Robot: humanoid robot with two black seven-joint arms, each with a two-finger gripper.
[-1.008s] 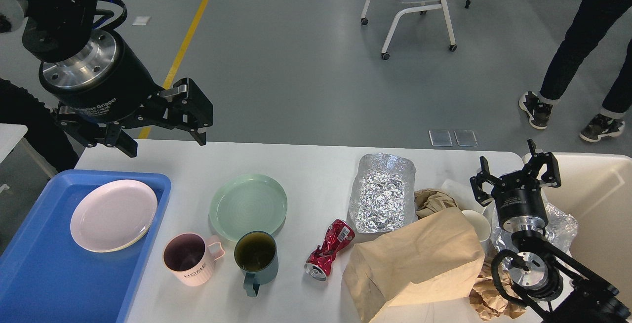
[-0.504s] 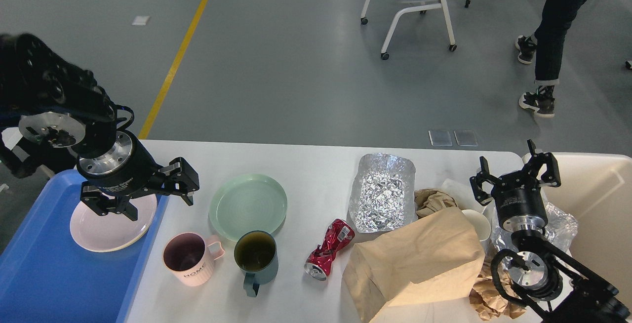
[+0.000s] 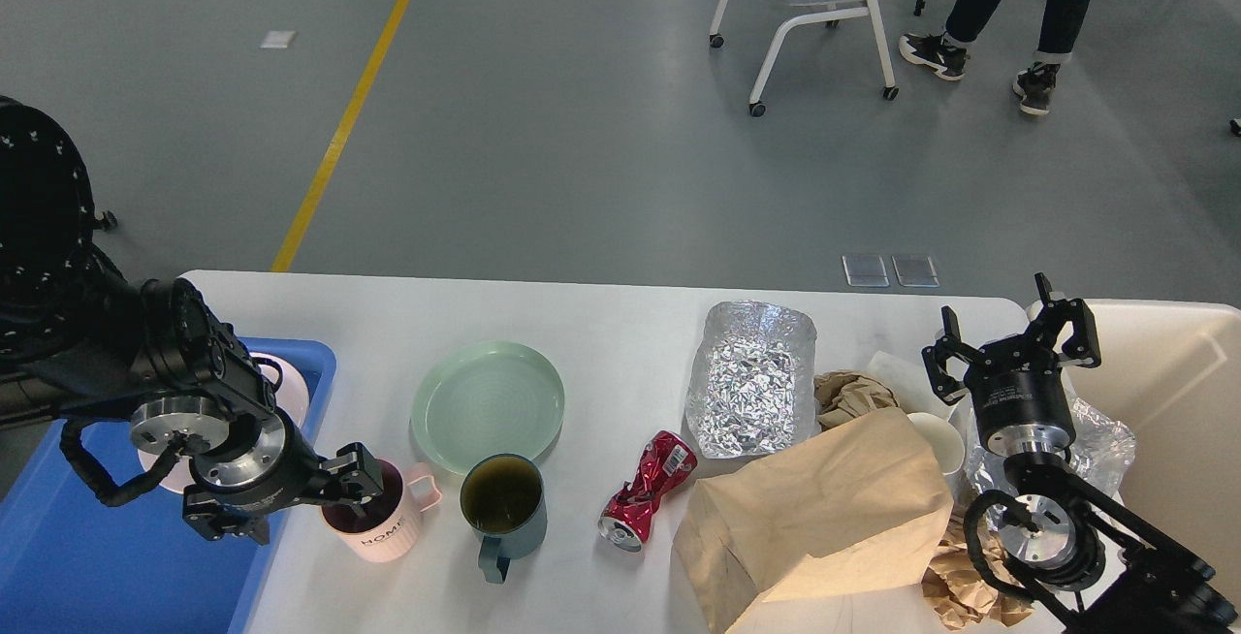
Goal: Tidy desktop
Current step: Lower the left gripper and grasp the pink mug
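Grey shop floor behind, white table (image 3: 620,324) across the lower frame, still cluttered. Big change: my left claw (image 3: 291,508) has dropped from high at 10 o'clock, passed over the blue tray (image 3: 58,556), and now sits low at 8 o'clock right at the pink HOME mug (image 3: 378,518). Fingers spread, one fingertip (image 3: 364,484) at the mug rim, the other on the tray side; not closed on anything yet. I read this as the mug pick starting, tray as likely drop. Pink plate (image 3: 281,387) is on the tray, mostly hidden by my arm. Right claw (image 3: 1013,343) unmoved at 3 o'clock, fingers wide, empty, next to the beige bin (image 3: 1173,382). Green plate (image 3: 487,406), teal mug (image 3: 502,503), crushed red can (image 3: 645,489), foil tray (image 3: 751,377), paper bag (image 3: 824,518) untouched.
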